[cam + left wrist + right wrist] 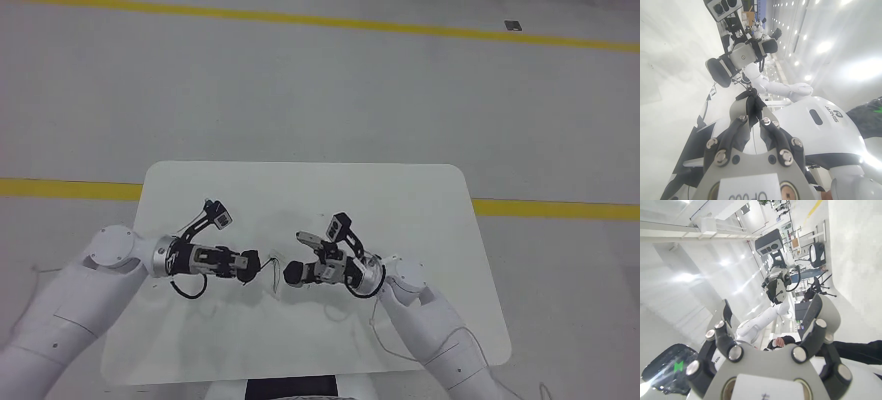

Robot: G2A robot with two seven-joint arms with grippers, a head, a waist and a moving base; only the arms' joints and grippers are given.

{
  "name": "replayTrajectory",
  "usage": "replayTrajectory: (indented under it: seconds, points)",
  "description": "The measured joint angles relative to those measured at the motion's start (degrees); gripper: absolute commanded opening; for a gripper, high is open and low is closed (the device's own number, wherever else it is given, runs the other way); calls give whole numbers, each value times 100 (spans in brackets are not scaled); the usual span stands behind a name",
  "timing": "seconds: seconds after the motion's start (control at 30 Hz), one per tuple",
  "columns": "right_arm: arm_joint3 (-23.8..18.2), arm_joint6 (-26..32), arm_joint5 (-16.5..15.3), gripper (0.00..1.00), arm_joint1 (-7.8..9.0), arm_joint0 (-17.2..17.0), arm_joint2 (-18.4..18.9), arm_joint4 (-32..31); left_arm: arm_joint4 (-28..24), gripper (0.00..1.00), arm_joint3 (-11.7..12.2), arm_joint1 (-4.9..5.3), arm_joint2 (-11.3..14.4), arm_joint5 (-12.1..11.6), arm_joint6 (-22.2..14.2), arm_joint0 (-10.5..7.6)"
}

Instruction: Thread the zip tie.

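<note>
One zip tie [753, 103], black, is seen, and much of it is hidden. It is pinched between the jaws of the left gripper [751, 108], which are drawn narrow onto it. There it is bunched, and its head cannot be made out. A thin black strand [754, 136] is seen running from it back between the fingers toward the wrist.

In the top view the zip tie [271, 264] is seen as a fine dark line in the gap between the two grippers, too small for its long axis to be told surely. It appears to be pointed from the left gripper [248, 266] toward the right gripper [298, 257].

The jaws of the right gripper [770, 300] are held wide apart, clear of the zip tie. Two arms are counted above one white table [420, 200], with their grippers faced toward each other, near but not touching.
</note>
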Motion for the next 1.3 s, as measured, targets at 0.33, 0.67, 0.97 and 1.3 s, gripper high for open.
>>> replayTrajectory:
  seconds: [0.33, 0.67, 0.97, 1.3]
  points:
    - [413, 333, 182, 93, -145, 511, -451, 418, -546, 0, 188, 123, 400, -98, 6, -214]
    - [738, 437, 110, 47, -226, 682, -633, 643, -812, 0, 299, 229, 736, -96, 6, -430]
    - [818, 482, 61, 42, -250, 663, -699, 685, -818, 0, 298, 231, 748, -96, 6, -436]
    - [862, 331, -2, 31, -245, 590, -641, 689, -818, 0, 298, 231, 748, -96, 6, -436]
